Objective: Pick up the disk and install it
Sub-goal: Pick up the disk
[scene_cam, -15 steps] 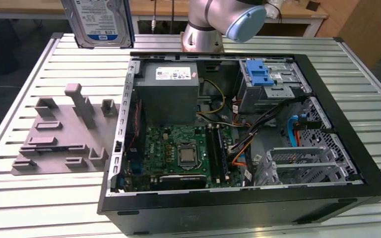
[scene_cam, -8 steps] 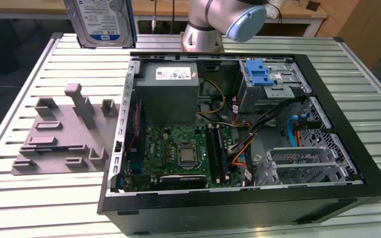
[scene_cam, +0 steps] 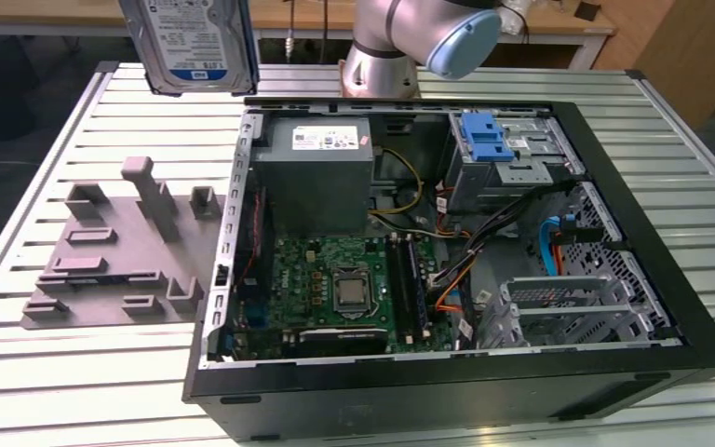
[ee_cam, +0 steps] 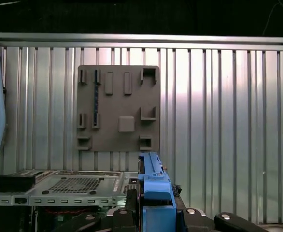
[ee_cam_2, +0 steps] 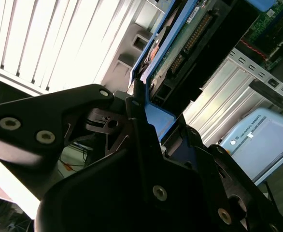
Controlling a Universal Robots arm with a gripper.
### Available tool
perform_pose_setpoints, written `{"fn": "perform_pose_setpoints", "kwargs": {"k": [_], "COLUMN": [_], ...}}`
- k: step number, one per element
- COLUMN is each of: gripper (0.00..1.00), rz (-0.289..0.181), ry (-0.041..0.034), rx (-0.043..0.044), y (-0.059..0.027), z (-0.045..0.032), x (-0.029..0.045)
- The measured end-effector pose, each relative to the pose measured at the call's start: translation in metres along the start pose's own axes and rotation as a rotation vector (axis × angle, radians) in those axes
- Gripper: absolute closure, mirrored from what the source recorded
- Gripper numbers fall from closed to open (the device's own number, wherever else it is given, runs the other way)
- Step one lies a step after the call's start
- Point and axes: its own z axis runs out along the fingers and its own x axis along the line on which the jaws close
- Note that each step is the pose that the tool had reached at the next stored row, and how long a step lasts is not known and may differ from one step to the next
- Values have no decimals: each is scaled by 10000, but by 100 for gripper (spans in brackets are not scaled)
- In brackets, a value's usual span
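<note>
Fingers (ee_cam_2: 137, 104) clamp the disk (scene_cam: 196, 42) aloft, near the grey fixture (scene_cam: 109, 265) and the open computer case (scene_cam: 457, 382).

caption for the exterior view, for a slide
Open computer case on a slatted table, grey fixture plate beside it, the disk raised upright toward the exterior view's left.

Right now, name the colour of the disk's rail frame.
Blue rail frame, best in the first wrist view.
</note>
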Motion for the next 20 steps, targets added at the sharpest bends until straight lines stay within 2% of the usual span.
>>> {"fn": "perform_pose_setpoints", "kwargs": {"k": [8, 14, 16, 20], "gripper": [64, 64, 64, 64], "rz": [1, 0, 0, -1], "ry": [-1, 0, 0, -1], "rx": [1, 0, 0, 1], "y": [-36, -277, -314, -334], "z": [6, 6, 12, 36], "x": [237, 283, 325, 475]}}
